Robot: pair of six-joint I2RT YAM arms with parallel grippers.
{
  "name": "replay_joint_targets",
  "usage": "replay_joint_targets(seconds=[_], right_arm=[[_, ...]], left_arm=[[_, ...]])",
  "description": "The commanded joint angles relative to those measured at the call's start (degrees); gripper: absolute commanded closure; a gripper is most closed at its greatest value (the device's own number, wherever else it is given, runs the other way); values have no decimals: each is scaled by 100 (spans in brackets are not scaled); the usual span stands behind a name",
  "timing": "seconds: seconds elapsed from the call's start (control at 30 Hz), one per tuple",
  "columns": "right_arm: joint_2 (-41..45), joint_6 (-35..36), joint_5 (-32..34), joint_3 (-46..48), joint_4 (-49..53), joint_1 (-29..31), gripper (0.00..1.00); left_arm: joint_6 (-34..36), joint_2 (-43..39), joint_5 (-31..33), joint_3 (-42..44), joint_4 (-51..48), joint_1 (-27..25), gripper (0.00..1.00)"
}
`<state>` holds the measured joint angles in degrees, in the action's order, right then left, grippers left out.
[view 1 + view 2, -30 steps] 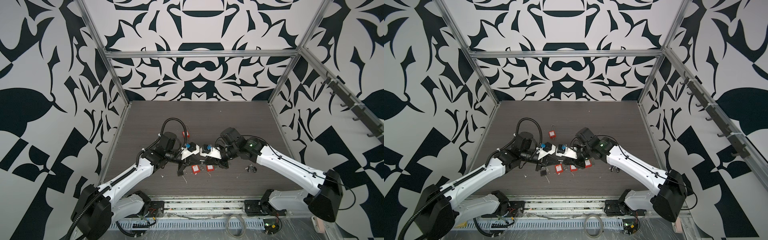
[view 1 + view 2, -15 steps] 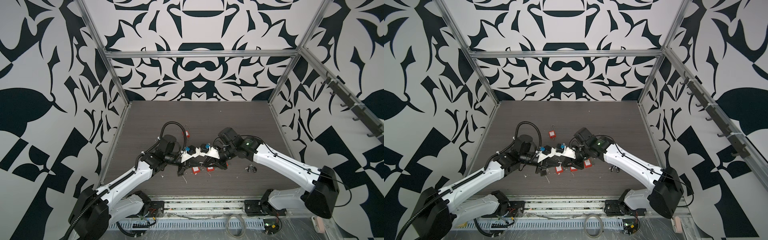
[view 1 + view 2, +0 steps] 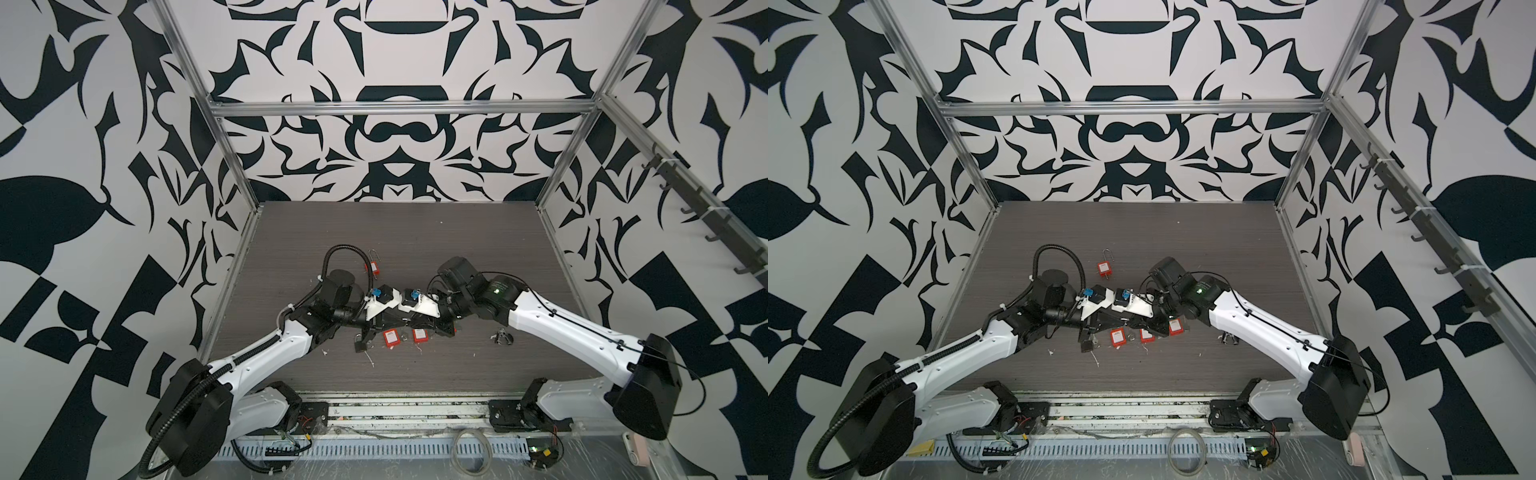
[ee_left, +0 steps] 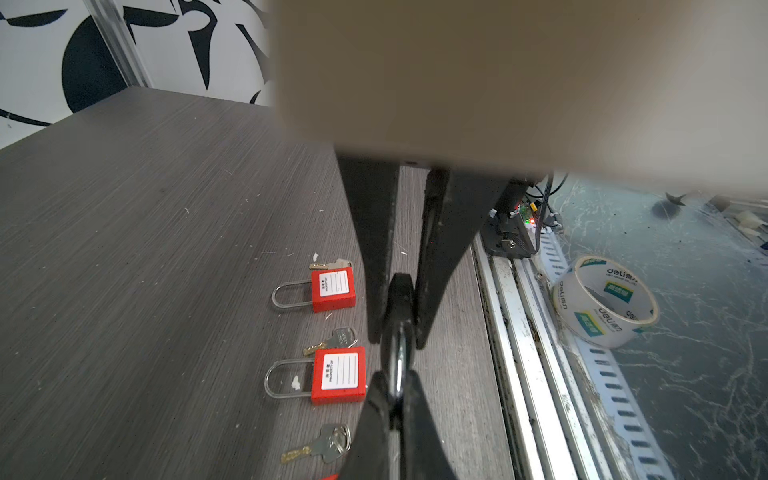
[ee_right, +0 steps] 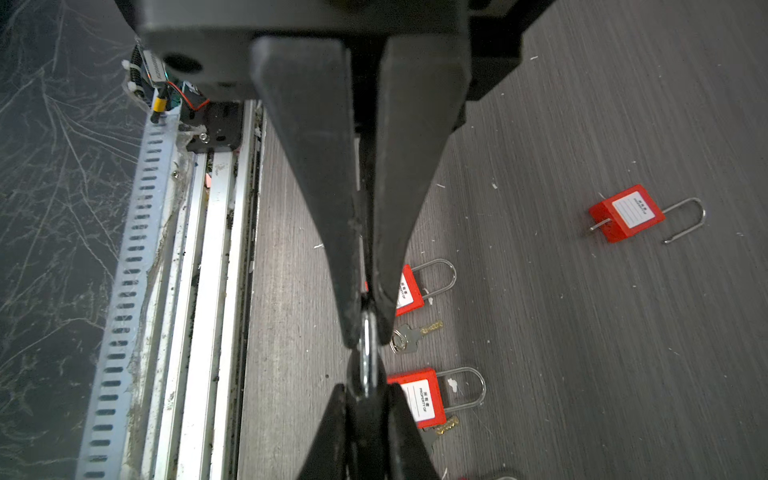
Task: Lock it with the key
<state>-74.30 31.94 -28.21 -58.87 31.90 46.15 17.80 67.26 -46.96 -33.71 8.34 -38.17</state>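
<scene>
The left hand [image 4: 398, 340] and right hand [image 5: 368, 340] meet tip to tip low over the bench [image 4: 166, 249], both pinching one black-bodied item [image 4: 399, 368] — left on the bright metal end, right on the black end. Long axis runs hand to hand — padlock or key, cannot tell.

A robotics lab cell: black-and-white patterned wall panels [image 3: 395, 62] on a silver aluminium frame [image 3: 399, 109] enclose the grey wood-grain tabletop [image 3: 415, 232], with a white slotted cable duct [image 3: 374, 450] along its front edge.
</scene>
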Motion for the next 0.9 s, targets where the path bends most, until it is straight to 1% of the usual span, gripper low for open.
replay_joint_targets(seconds=[0.0, 0.1, 0.17, 0.33, 0.4, 0.47, 0.57, 0.67, 0.73, 0.77, 0.83, 0.87], right_arm=[[106, 285, -323, -77, -2782, 419, 100], [190, 295, -485, -37, -2795, 423, 100], [184, 220, -771, -98, -2761, 425, 100], [106, -102, -1488, -361, -2567, 372, 100], [78, -312, -1761, -404, -2592, 307, 100], [96, -373, -1794, -357, -2663, 281, 100], [159, -378, -1755, -321, -2509, 227, 100], [239, -112, -1560, -319, -1963, 210, 100], [332, 58, -1373, -268, -1605, 210, 100], [407, 97, -1274, -221, -1471, 204, 97], [588, 112, -1016, -83, -1313, 190, 86], [707, 127, -876, -8, -1227, 169, 78]], left_arm=[[-342, 130, -615, -249, 406, -406, 100], [-347, 188, -668, -310, 372, -410, 100], [-270, 225, -659, -346, 361, -431, 100], [321, 199, -276, -463, -44, -735, 100], [409, 241, -167, -466, -74, -810, 100], [421, 283, -134, -448, -54, -830, 100], [441, 227, -42, -426, -99, -832, 100], [465, 17, 115, -451, -208, -808, 100], [480, -144, 120, -477, -303, -697, 100], [462, -222, 35, -490, -355, -601, 100], [460, -356, -84, -506, -475, -406, 100], [465, -425, -146, -519, -548, -296, 100]])
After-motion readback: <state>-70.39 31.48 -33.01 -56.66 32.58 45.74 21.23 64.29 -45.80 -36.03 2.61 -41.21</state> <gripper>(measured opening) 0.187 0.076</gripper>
